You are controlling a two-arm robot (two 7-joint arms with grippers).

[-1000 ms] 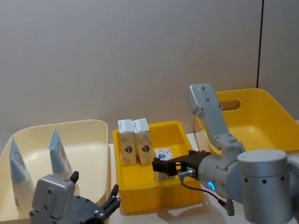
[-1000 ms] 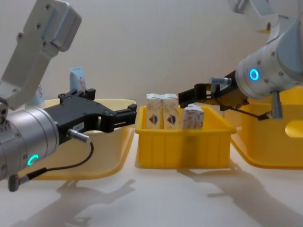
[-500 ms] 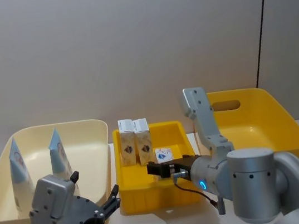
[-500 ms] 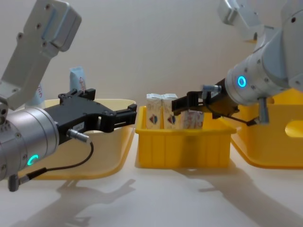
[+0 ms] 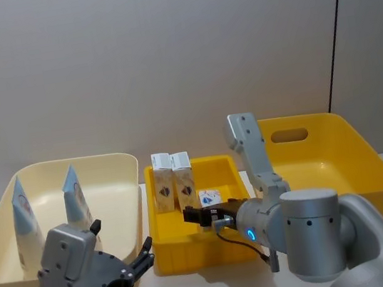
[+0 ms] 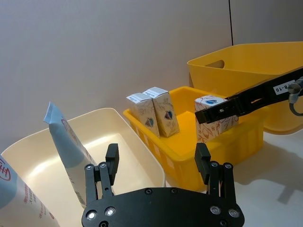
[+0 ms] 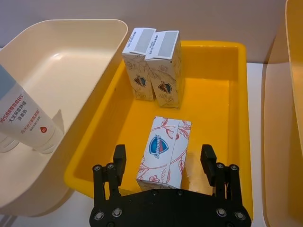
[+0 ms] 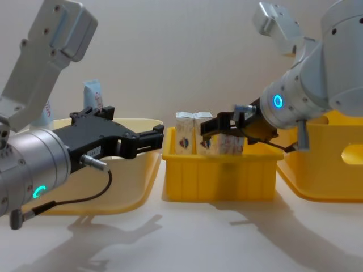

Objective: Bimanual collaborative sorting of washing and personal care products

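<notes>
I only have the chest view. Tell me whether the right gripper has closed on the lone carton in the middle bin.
Observer: No. Right wrist view: the right gripper is open, one finger each side of the lone carton, gaps on both sides.
Operator: Say what's behind it.
Observer: Two cartons stand side by side at the middle bin's far end, apart from it.
Operator: Report the left gripper.
Observer: Open and empty, at the cream bin's near edge.

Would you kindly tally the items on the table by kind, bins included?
Cartons: 3
Tubes: 2
Bins: 3
Total: 8
</notes>
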